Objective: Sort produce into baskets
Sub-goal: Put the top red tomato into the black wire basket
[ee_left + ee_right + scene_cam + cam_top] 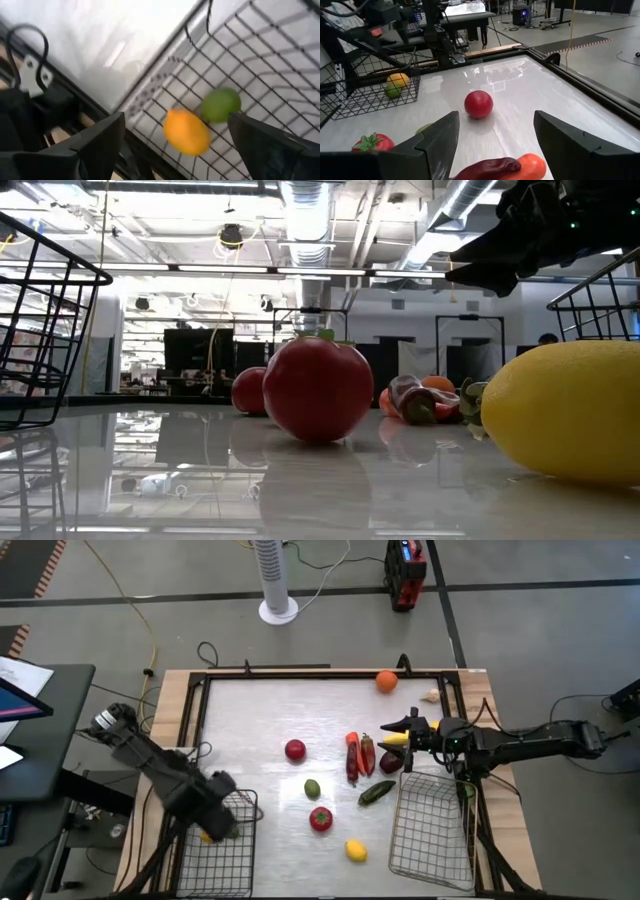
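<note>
Seen from above: white table (260, 710) inside a dark raised frame, two wire baskets at its near edge. Left basket (222, 850) at the near left corner, holding a yellow lemon (187, 132) and a green lime (220, 104) touching each other near one wall. Left gripper (222, 820) poised right above that basket, fingers spread wide with nothing between them, lemon and lime directly below the gap. Right basket (432, 832) at the near right, a green item visible in its far right corner. Right gripper (495, 145) raised over the cluster just beyond the right basket's far rim, jaws wide apart, gripping nothing; carrot (525, 167) and dark red pepper (487, 167) lying between and just ahead of its fingers. Loose across mid-table: red apple (295, 750), second lime (312, 788), tomato-like red piece (320, 819), another lemon (356, 850) near the front edge, green pepper (376, 793) beside the right basket's corner. Orange (386, 681) alone by the far rail, a pale piece, perhaps garlic (431, 695), close to the far right corner. Broad bare surface across the far left half.
</note>
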